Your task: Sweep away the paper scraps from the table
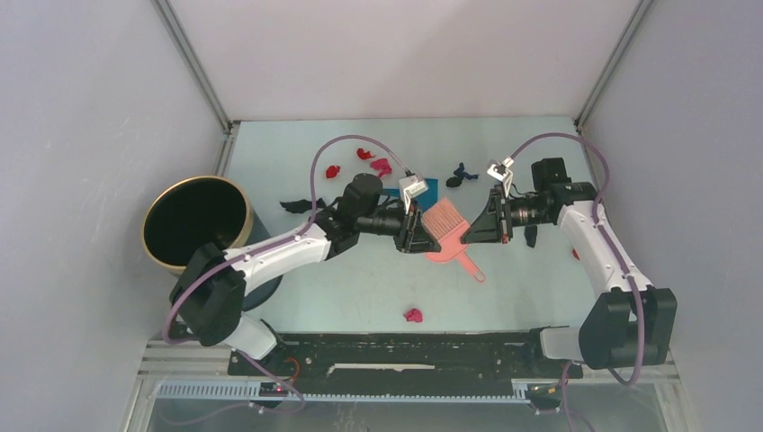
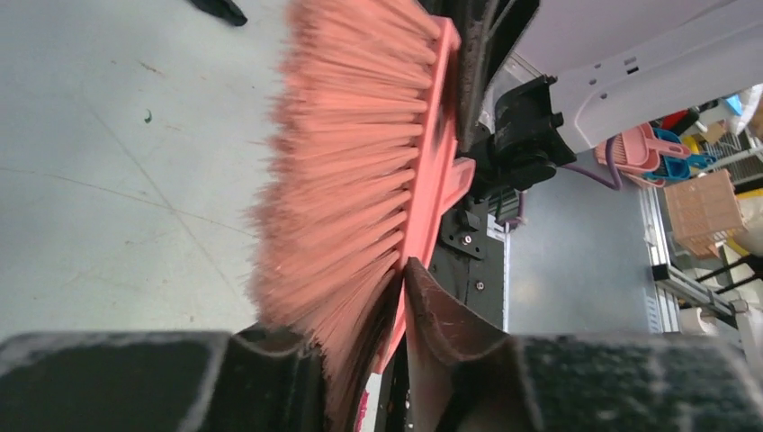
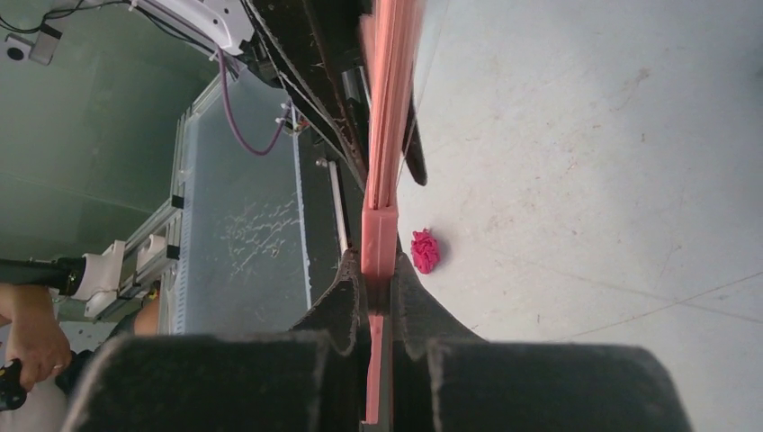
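The right gripper (image 3: 380,279) is squeezing tight on the pink brush (image 1: 444,227), its fingers pressing both flat sides of the head, and it is holding the brush on edge above the table (image 1: 360,279). The left gripper (image 2: 346,310) is meeting it from the opposite side. Its jaws are standing partway apart astride the brush head, with one finger (image 2: 441,315) lying against the plastic back and the bristles fanning over the other. Whether it is actually pinching, I cannot tell. The paper scraps are lying scattered around the two grippers. A magenta scrap (image 1: 413,315) is sitting alone on the near side of both, toward the arm bases. Red scraps (image 1: 364,153) and another magenta one (image 1: 381,166) are lying beyond the left gripper, toward the far wall. A dark blue scrap (image 1: 462,171) and a black one (image 1: 453,182) are lying beyond the gap between the grippers. Another black scrap (image 1: 292,205) is resting off to the left gripper's outer side, near the round black bin (image 1: 193,220).
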Robot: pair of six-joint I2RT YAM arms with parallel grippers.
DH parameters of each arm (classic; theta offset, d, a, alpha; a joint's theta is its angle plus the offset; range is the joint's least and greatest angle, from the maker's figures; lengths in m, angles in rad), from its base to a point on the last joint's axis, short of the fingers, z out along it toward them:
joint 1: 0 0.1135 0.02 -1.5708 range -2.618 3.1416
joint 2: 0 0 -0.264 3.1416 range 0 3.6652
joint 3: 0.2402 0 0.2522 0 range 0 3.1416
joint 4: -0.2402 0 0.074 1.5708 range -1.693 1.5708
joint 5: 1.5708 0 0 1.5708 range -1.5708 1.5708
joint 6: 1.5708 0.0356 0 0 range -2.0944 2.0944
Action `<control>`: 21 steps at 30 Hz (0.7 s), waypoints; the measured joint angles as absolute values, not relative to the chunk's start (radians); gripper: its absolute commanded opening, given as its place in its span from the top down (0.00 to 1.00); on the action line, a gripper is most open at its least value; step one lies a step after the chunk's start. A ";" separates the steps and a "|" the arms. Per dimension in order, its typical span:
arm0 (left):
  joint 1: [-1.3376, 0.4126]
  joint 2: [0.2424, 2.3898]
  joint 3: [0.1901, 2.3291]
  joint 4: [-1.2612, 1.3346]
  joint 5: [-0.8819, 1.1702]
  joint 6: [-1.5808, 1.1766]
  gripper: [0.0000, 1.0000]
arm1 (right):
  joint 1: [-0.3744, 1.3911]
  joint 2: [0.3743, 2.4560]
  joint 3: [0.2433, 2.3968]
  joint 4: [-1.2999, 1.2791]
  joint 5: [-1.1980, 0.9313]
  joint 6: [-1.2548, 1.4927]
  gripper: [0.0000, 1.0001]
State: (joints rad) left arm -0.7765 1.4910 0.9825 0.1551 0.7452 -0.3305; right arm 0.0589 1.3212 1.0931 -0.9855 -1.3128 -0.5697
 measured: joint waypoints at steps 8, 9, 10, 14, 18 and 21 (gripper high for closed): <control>-0.775 1.501 0.982 0.216 0.797 -0.397 1.00 | 0.040 1.332 1.093 -0.980 -1.298 -0.572 0.33; -0.772 1.500 0.979 0.246 0.796 -0.418 1.00 | 0.034 1.332 1.093 -0.978 -1.297 -0.567 0.28; -0.770 1.500 0.975 0.273 0.796 -0.436 1.00 | 0.028 1.332 1.093 -0.976 -1.296 -0.566 0.25; -0.729 1.497 0.924 0.443 0.785 -0.556 1.00 | 0.005 1.330 1.076 -0.932 -1.284 -0.540 0.21; -0.649 1.501 0.871 0.624 0.763 -0.722 1.00 | -0.030 1.325 1.041 -0.888 -1.272 -0.504 0.28; -0.596 1.526 0.851 0.788 0.753 -0.852 1.00 | -0.042 1.325 1.037 -0.865 -1.266 -0.484 0.34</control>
